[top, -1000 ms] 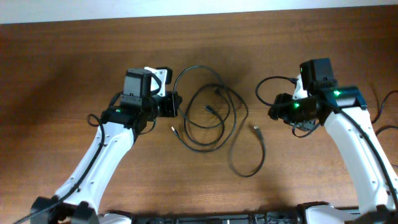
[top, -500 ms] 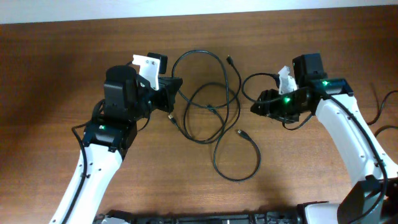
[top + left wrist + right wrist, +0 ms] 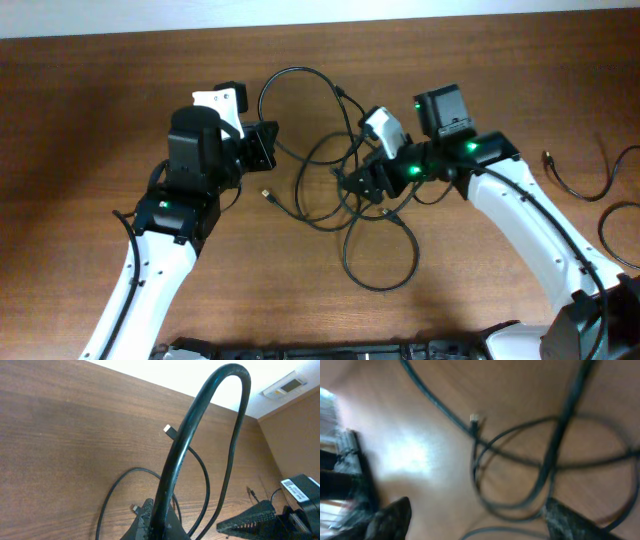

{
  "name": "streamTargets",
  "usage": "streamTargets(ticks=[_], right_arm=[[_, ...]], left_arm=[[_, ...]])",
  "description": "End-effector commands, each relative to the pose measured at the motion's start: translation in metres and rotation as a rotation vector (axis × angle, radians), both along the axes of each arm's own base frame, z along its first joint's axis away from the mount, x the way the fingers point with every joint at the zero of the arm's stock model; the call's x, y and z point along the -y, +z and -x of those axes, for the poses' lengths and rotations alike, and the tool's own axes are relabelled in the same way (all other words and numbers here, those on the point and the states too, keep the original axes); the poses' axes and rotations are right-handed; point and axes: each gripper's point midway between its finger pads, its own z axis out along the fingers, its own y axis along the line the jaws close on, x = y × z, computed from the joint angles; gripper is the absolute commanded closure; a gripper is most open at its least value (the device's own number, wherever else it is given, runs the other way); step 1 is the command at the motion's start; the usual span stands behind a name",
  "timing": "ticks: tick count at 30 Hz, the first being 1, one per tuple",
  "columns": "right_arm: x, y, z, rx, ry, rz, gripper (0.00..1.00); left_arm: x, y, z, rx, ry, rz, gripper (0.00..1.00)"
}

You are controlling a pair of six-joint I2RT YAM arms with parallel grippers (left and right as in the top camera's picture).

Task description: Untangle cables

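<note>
In the middle of the wooden table the cables lay as thin black cords in overlapping loops: one arc reaching toward the far edge, a knot of crossings at the centre, one loose loop nearer the robot. A small silver-tipped plug lay apart at the left. The left gripper stood with jaws shut, a strand rising along one finger. The right gripper sat over the tangle, fingers spread wide, a cord running beside one; that view was blurred. Bare wood lay open left and near; more black cords lay at the right edge
</note>
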Motion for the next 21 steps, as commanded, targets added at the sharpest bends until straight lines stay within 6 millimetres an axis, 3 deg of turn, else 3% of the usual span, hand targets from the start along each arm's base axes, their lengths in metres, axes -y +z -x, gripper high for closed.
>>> streamTargets(ticks=[1, 5, 9, 13, 21], right_arm=[[-0.005, -0.003, -0.019, 0.145, -0.018, 0.119, 0.11], [-0.006, -0.005, -0.038, 0.286, -0.087, 0.261, 0.06], [-0.01, -0.004, -0.044, 0.376, -0.112, 0.358, 0.04], [-0.023, -0.002, -0.044, 0.408, -0.094, 0.346, 0.0], [-0.036, -0.011, -0.057, 0.439, -0.088, 0.331, 0.03]], left_arm=[[-0.004, 0.013, 0.0, 0.005, 0.037, 0.031, 1.0], [-0.004, 0.013, 0.0, -0.038, 0.084, 0.098, 1.0], [-0.004, 0.012, 0.0, -0.056, 0.102, 0.125, 1.0], [-0.004, 0.011, 0.002, -0.094, 0.129, 0.172, 1.0], [0.005, 0.011, 0.007, -0.153, 0.117, 0.252, 1.0]])
